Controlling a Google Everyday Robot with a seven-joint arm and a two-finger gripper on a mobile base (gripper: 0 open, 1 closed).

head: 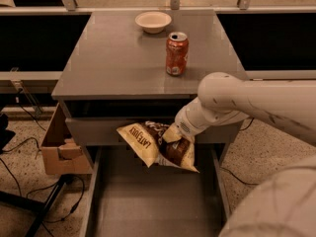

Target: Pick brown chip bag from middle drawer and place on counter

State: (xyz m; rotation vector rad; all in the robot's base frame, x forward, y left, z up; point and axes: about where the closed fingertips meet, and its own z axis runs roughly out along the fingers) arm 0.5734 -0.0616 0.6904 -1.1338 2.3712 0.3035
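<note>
The brown chip bag (153, 144), crinkled, with tan ends reading "LATE JULY", hangs in the air above the open middle drawer (148, 201) and just below the counter's front edge. My gripper (174, 136) is shut on the bag's upper right part, at the end of the white arm that comes in from the right. The counter (118, 58) is the grey cabinet top behind and above the bag. The drawer floor under the bag is plain grey.
An orange soda can (177, 53) stands on the counter right of centre, and a small white bowl (153, 21) sits near its back edge. A cardboard box (61, 149) stands on the floor left of the cabinet, with cables and a stand leg beside it.
</note>
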